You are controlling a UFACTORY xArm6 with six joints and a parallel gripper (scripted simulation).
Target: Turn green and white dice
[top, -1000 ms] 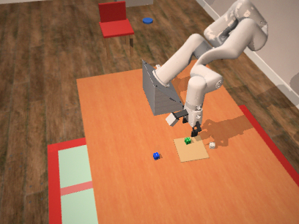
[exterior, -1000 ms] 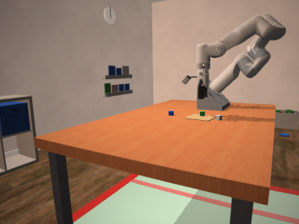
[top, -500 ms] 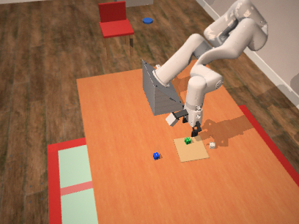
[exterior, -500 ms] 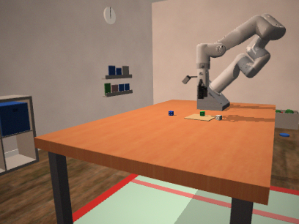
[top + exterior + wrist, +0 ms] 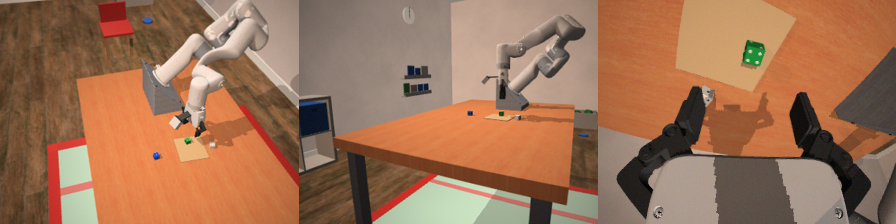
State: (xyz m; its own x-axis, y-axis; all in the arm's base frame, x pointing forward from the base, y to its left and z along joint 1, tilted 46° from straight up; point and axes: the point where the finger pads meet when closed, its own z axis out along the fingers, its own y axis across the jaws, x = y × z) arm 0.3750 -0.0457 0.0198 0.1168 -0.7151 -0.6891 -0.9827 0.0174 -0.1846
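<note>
The claw [image 5: 752, 119] is spread wide, nothing grasped; the green die [image 5: 754, 54] is seen ahead of its fingertips on the mat [image 5: 711, 30], four pips up; no writing is legible.

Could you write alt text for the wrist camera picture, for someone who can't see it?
Two black jaws of the gripper stand wide open above an orange table, holding nothing. Beyond them a green die lies on a tan mat, four white pips up, near one edge.
</note>
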